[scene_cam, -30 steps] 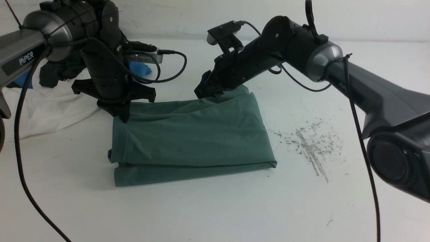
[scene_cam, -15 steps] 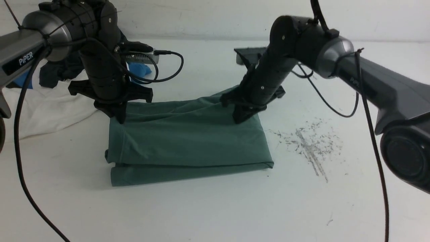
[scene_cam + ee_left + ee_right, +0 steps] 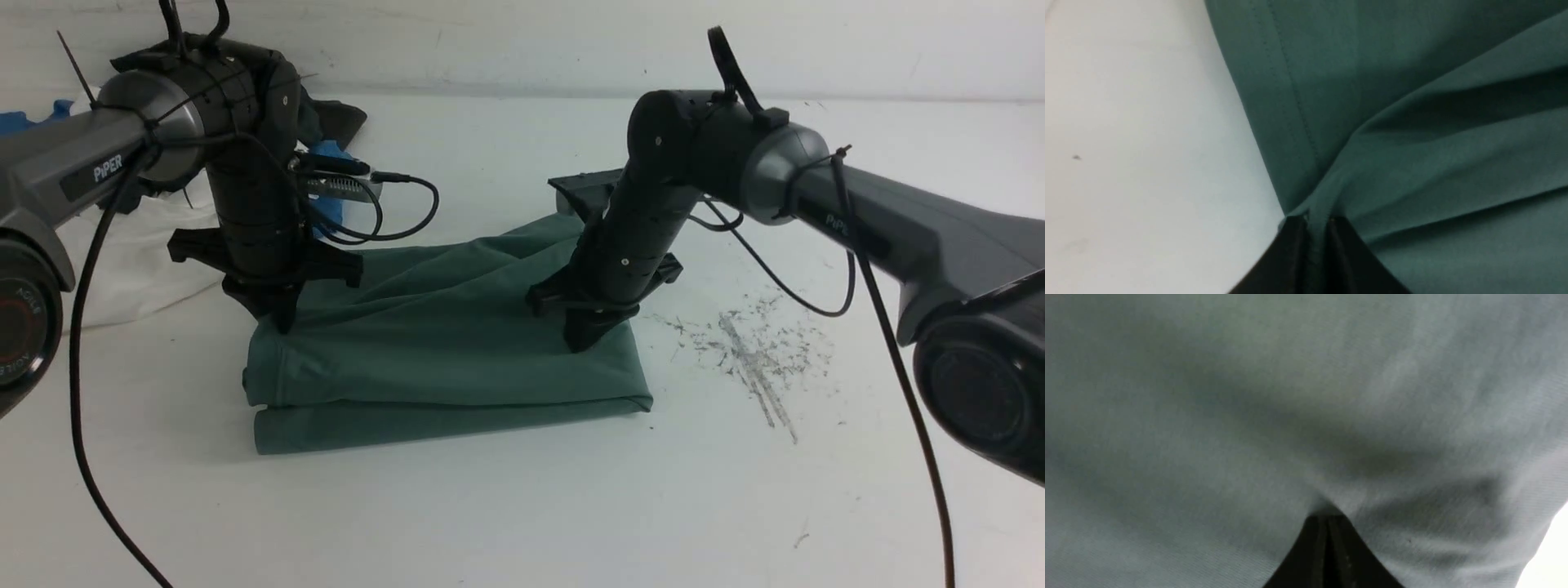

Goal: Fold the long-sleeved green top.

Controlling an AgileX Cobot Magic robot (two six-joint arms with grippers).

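The green long-sleeved top lies folded into a rough rectangle in the middle of the white table, in stacked layers with creases along its far side. My left gripper points down at its far left corner. In the left wrist view this gripper is shut on a stitched hem of the top. My right gripper points down onto the right part of the top. In the right wrist view this gripper is shut, its tips dimpling the fabric, with no cloth between the fingers.
A white cloth lies at the left behind the left arm, with a blue cloth and a dark garment further back. Grey scuff marks mark the table right of the top. Cables hang from both arms.
The right gripper left the top's far edge, swung down onto its right part and shut. The left gripper came nearer, pulling its corner, and the whole top slid slightly left.
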